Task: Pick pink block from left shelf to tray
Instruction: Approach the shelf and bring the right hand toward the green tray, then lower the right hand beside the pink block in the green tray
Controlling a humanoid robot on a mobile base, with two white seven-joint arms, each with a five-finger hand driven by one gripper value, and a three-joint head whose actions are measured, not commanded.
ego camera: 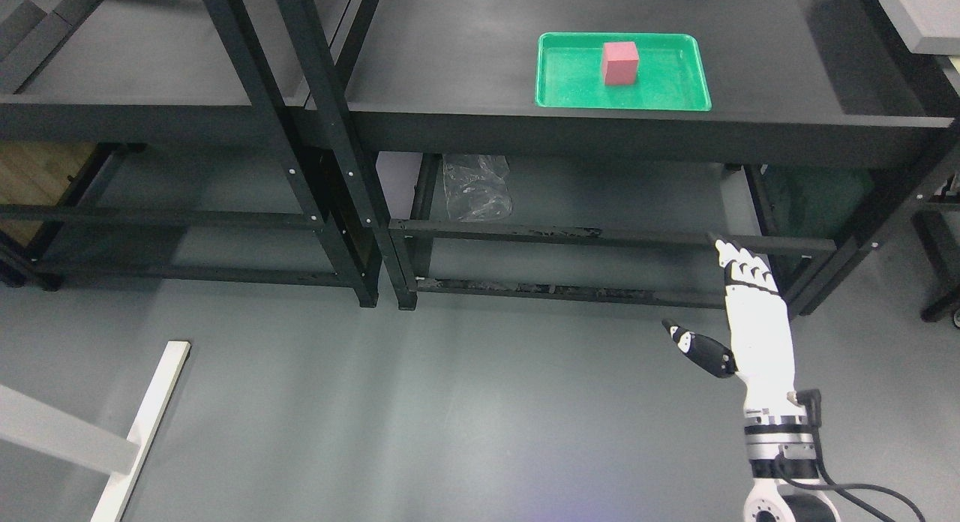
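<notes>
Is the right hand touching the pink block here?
Apart. The head view shows the right hand open, raised in front of the shelf, while the pink block sits in the green tray farther ahead of it.

R hand (752, 312) raised, fingers straight, thumb out, holding nothing.

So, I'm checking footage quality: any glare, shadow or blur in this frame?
Head view: sharp overall; soft sheen on the dark shelf top; the right hand is overexposed, nearly blown white; deep shadow under the shelf, dimming the plastic bag; pink block and green tray evenly lit.
</notes>
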